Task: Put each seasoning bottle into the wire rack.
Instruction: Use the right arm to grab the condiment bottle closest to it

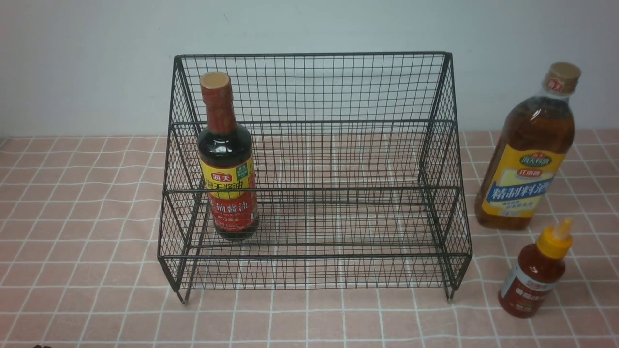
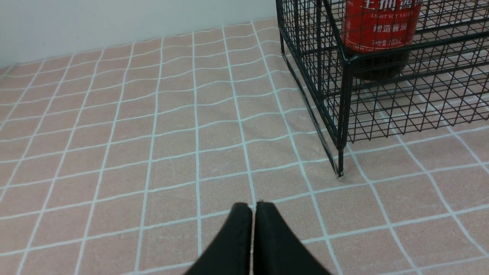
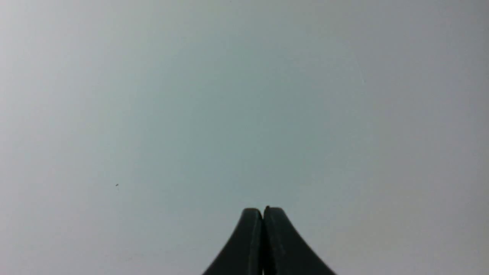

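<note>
Currently 1 of 3 done, by my reading.

Item 1: large black wire-mesh rack [image 1: 309, 54], two stepped tiers, stands mid-desk toward the back edge, on a pink cloth w/ white grid lines [image 1: 72, 217].

Item 2: dark soy bottle w/ red-yellow label and tan cap [image 1: 227, 159] is inside the rack, upright, at the rack's left end and apparently in the front lower tier. Left wrist view confirms its base sits on the mesh floor just behind the rack's front-left corner post. Counted as placed.

Item 3: tallest amber bottle, yellow-blue label [image 1: 527, 159], stands upright on the desk near the right edge, just beside the rack's right side, not touching. Not placed.

Item 4: small red sauce bottle w/ yellow nozzle cap [image 1: 534, 275] stands upright near the desk's front-right corner, in front of the amber one. Not placed.

Left gripper [image 2: 254, 208]: fingers pressed together, nothing between them, low over bare cloth near the rack's front-left foot.

Right gripper [image 3: 263, 214]: clenched, empty; its cam shows only blank wall, so position rel. to the bottles can't be told.

Remaining: 2 bottles, both on the right-arm side. Rack has ample free space to the right of the soy bottle.
</note>
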`<control>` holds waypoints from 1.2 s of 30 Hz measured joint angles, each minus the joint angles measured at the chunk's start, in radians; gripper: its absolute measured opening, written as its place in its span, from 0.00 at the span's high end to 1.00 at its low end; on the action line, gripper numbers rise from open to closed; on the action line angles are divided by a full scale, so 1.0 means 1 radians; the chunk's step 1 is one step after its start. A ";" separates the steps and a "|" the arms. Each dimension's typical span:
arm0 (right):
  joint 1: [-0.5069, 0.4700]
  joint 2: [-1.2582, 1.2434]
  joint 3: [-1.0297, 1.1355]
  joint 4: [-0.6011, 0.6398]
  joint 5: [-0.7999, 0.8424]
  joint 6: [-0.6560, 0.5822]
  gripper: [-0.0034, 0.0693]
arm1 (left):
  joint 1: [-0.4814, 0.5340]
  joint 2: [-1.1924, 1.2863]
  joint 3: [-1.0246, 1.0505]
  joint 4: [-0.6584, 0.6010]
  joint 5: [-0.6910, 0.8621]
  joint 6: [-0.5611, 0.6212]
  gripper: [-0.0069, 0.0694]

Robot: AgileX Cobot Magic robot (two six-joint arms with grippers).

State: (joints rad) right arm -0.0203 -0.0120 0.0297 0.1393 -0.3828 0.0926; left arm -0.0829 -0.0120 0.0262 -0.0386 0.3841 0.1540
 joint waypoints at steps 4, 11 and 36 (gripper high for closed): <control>0.000 0.000 -0.023 0.018 0.034 0.024 0.97 | 0.000 0.000 0.000 0.000 0.000 0.000 0.92; 0.000 0.292 -0.315 -0.065 0.019 0.214 0.97 | 0.000 0.000 0.000 0.000 0.000 0.000 0.92; 0.101 1.048 -0.197 -0.268 -0.221 0.174 0.45 | 0.000 0.000 0.000 0.000 0.000 0.000 0.92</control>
State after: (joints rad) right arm 0.0802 1.0357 -0.1675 -0.1289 -0.6034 0.2669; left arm -0.0829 -0.0120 0.0262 -0.0386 0.3841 0.1540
